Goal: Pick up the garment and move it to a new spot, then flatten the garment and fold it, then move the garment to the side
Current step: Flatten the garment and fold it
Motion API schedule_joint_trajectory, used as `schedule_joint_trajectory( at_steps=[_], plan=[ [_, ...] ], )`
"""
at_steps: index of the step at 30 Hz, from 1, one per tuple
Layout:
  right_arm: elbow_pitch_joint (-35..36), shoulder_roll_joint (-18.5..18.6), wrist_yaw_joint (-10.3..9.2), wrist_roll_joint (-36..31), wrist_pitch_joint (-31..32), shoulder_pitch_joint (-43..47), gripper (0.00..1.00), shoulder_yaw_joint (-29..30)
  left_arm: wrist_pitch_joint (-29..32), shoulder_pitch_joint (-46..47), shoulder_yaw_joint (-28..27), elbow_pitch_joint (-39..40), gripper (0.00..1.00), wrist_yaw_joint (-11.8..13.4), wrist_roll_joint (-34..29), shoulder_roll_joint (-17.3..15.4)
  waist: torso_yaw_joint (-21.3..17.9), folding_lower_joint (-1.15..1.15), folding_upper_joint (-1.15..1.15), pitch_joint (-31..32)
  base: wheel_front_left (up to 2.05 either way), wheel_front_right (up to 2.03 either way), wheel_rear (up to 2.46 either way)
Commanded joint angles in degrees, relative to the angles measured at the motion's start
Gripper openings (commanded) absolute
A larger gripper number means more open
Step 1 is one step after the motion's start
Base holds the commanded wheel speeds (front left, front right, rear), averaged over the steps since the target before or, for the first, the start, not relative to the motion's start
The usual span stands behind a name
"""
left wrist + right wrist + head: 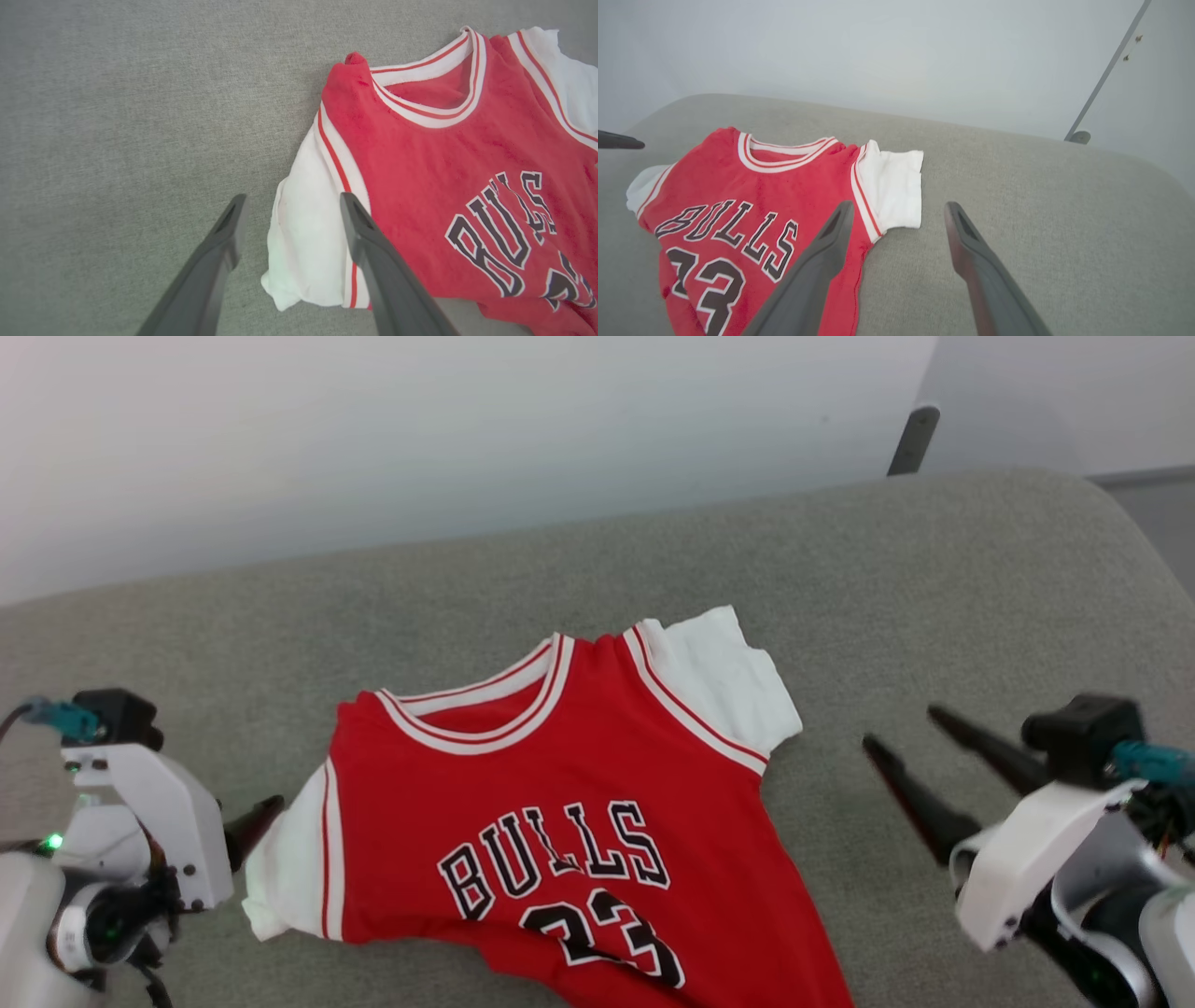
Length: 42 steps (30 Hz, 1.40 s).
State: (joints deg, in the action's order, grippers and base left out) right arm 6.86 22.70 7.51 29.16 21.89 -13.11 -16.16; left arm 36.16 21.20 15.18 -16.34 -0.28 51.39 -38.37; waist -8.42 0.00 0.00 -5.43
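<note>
Hovering | left gripper (289, 209) wide, empty, over garment (444, 154) sleeve | right gripper (901, 728) wide, empty, beside garment

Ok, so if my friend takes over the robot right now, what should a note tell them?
The left gripper is open, its fingers straddling the white sleeve in its wrist view.
The right gripper is open over the grey cushion, apart from the garment.
The garment lies front up on the cushion, collar toward the wall, lower part rumpled.
Done: laid out, not folded; whether it was already moved cannot be told.
Left: smooth it, fold it, move it aside.
</note>
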Motion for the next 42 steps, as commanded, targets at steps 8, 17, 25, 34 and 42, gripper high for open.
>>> schedule_joint_trajectory(
  at_steps=[8, 17, 25, 34, 42],
  plan=[
    [-3.09, -2.26, -0.05, -4.23, -8.81, -4.89, 1.0, 2.67, 4.59, 4.79, 3.1, -7.1, 1.0, 0.2, -1.41, 0.23, -0.88, 0.0, 0.0, -2.69, 0.0, 0.0, 0.0],
    [-6.73, -3.05, -0.04, -5.84, -13.73, -6.68, 1.0, 2.58, 6.24, 8.13, 4.84, -14.53, 0.57, -0.72, -1.8, 1.7, -0.49, 0.0, 0.0, -3.87, 0.0, 0.0, 0.0],
    [-8.07, -3.09, -0.05, -5.93, -14.38, -7.53, 1.0, 2.53, 4.98, 9.92, 4.53, -19.76, 0.0, -1.78, -0.77, 2.86, -0.49, 0.0, 0.0, -4.49, 0.0, 0.0, 0.0],
    [-8.32, -2.81, -0.04, -6.08, -14.22, -6.28, 1.0, 4.11, 1.58, 10.01, 2.09, -20.58, 0.0, -0.92, -0.23, 0.98, 0.29, 0.0, 0.0, -4.11, 0.0, 0.0, 0.0],
    [-8.02, -2.88, -0.05, -5.79, -13.57, -5.7, 1.0, 4.59, -0.21, 9.32, 0.71, -20.36, 0.0, 0.54, -0.98, -2.29, 0.68, 0.0, 0.0, -4.32, 0.0, 0.0, 0.0]
  ],
)
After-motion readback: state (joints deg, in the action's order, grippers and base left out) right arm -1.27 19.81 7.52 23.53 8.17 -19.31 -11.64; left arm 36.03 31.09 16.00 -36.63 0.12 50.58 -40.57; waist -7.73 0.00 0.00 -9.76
